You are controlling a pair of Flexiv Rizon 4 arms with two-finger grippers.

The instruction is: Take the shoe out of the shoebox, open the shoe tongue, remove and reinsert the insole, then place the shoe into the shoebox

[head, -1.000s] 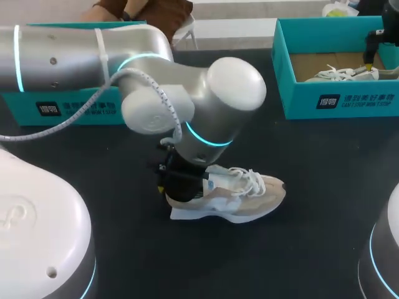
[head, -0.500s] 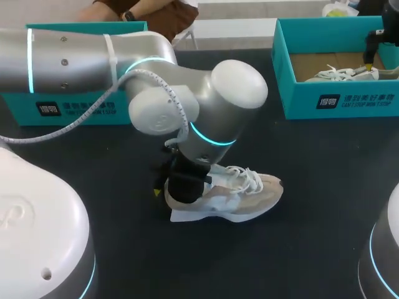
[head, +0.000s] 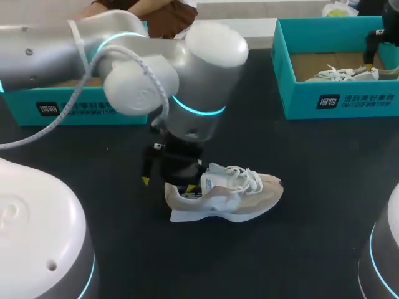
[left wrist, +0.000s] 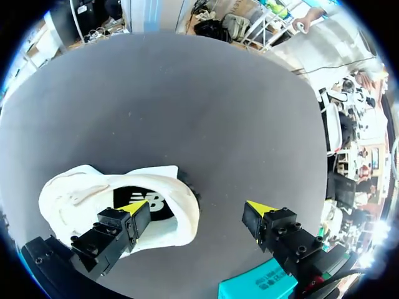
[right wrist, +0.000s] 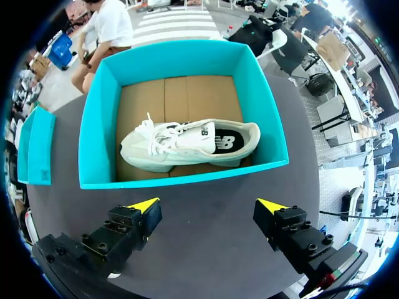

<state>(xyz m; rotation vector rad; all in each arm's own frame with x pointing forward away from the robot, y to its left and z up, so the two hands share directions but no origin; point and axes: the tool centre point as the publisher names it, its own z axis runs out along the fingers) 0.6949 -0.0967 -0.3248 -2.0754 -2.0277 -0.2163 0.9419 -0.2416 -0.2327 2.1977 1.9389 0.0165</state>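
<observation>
- Table [head: 324, 187]: black surface bearing everything below.
- Left arm [head: 156, 81]: enters from the left, with its wrist over the table's middle.
- Shoebox [head: 336, 99]: teal and open, at the far right; a white shoe [right wrist: 187, 146] lies inside.
- Beige shoe [head: 230, 193]: upright on the table, outside the shoebox.
- Left gripper [left wrist: 196, 208]: released, one finger over the heel opening and the other over bare table.
- Right gripper [right wrist: 207, 205]: released and empty, near the shoebox.

Note that the shoe [head: 232, 198] has a soft, matt beige upper resembling suede and mesh cloth, woven white laces [head: 244, 177] and a smooth white sole [head: 212, 217]. It stands on a table [head: 324, 187] with a matt black surface. The left arm [head: 206, 68] has a smooth, lightly glossy silver-white casing, and the shoebox [head: 340, 99] is matt teal card with a bare brown cardboard floor.
</observation>
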